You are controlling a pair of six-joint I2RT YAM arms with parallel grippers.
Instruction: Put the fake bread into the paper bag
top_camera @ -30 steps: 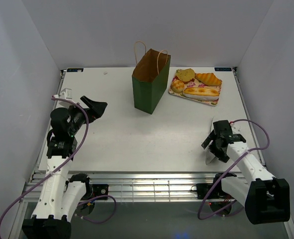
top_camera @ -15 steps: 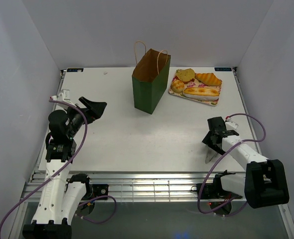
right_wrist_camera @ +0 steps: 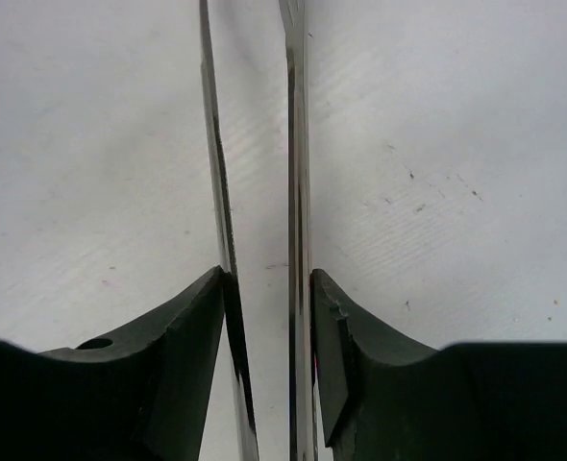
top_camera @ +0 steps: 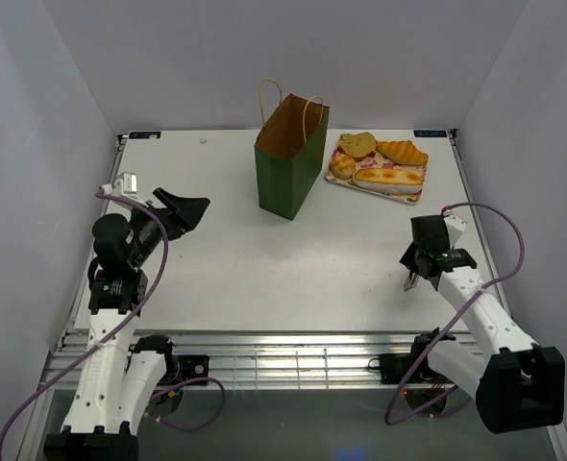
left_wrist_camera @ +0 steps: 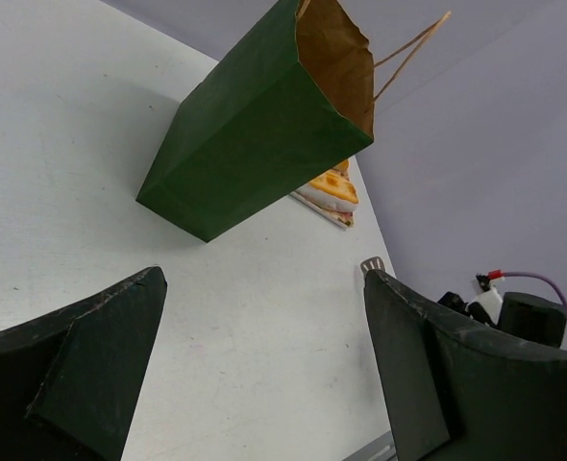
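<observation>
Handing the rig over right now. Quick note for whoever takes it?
Left gripper: open, empty, facing the paper bag.
Right gripper: shut on metal tongs, well short of the floral tray.
Fake bread: all four pieces lie on the tray, just right of the bag. The bag stands upright with its mouth open.
Done: nothing bagged.
Left: move all four pieces into the bag.
</observation>
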